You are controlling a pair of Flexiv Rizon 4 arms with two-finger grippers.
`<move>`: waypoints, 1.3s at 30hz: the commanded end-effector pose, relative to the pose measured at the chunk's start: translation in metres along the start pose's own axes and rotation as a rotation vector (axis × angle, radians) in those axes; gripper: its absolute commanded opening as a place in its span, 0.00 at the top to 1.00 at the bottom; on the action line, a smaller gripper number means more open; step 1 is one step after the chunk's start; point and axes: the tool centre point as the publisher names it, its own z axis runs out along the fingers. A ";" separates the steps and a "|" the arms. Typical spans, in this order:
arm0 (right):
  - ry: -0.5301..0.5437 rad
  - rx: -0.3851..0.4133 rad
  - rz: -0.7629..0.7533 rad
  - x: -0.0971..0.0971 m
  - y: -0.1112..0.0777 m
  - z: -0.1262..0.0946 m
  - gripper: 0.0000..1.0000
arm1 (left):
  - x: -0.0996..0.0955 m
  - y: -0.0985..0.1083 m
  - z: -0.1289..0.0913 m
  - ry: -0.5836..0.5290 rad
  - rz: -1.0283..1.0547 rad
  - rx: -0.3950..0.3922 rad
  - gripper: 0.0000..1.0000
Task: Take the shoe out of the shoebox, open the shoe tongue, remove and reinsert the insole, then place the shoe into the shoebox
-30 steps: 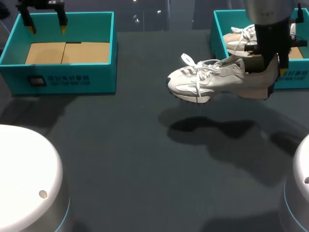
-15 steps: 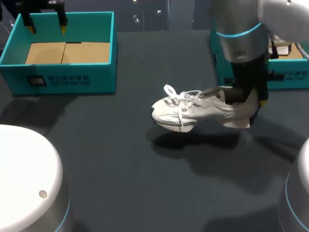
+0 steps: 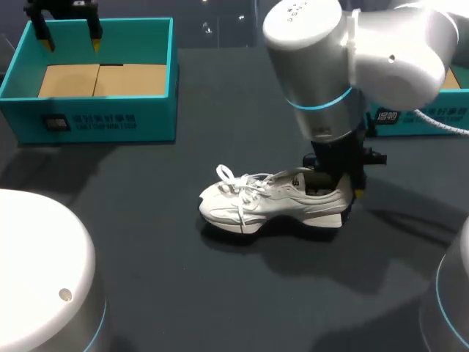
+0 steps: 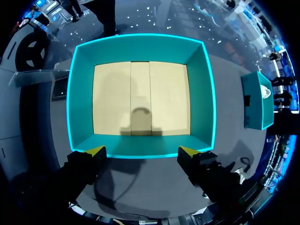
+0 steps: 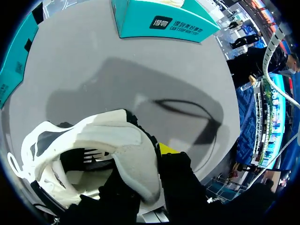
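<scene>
From the head view we see the white shoe (image 3: 271, 204) held sole down a little above the dark table (image 3: 183, 279), still being lowered. Our right gripper (image 3: 341, 188) stands at the shoe's heel and clamps the heel collar. The near shoebox (image 3: 418, 117) lies beyond the heel, apart from the shoe. The far shoebox (image 3: 95, 121) sits well away past the shoe's toe, and our left gripper (image 3: 71, 44) hangs over its back wall, fingers spread wide with nothing between them.

In the left wrist view the left gripper (image 4: 141, 152) is spread above the far shoebox (image 4: 75, 93), whose cardboard floor (image 4: 140, 98) is bare. The near shoebox (image 4: 255, 103) shows off to one side; we cannot make out the shoe here.

In the right wrist view the right gripper (image 5: 143, 168) pinches the shoe (image 5: 93, 136) at its padded heel, one finger inside the opening and the yellow-tipped one outside. The near shoebox (image 5: 164, 21) stands ahead of the heel across the table (image 5: 93, 70)
</scene>
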 end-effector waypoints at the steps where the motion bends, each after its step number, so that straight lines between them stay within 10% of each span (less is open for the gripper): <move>1: 0.007 0.003 -0.012 0.009 0.000 0.014 1.00 | 0.000 0.000 0.000 0.000 0.000 -0.001 0.00; 39: 0.039 0.068 -0.089 0.033 -0.001 0.073 1.00 | 0.000 0.000 0.000 0.000 0.000 -0.001 0.00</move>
